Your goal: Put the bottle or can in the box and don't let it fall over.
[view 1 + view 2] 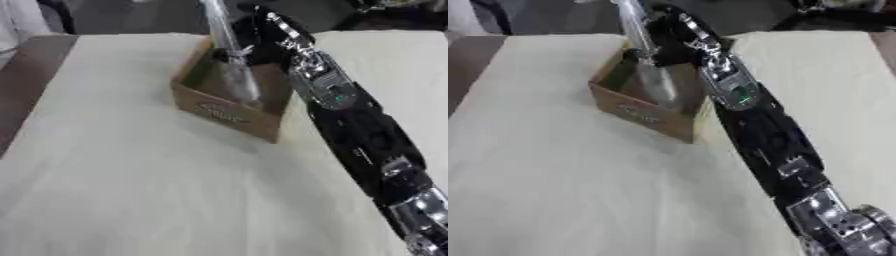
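Note:
A tall clear bottle (232, 60) stands with its lower end inside an open cardboard box (226, 114) near the far middle of the table. It leans a little, its top reaching past the box's rim. My right hand (258, 42) is curled round the bottle's upper part, above the box's far side. The right arm (350, 110) runs in from the lower right corner, passing beside the box's right wall. The bottle's base shows just above the front wall's rim. My left hand shows in neither view.
A pale cloth covers the table (131, 190). A brown strip (31, 75) borders the cloth on the left. Dark floor and objects lie beyond the far edge.

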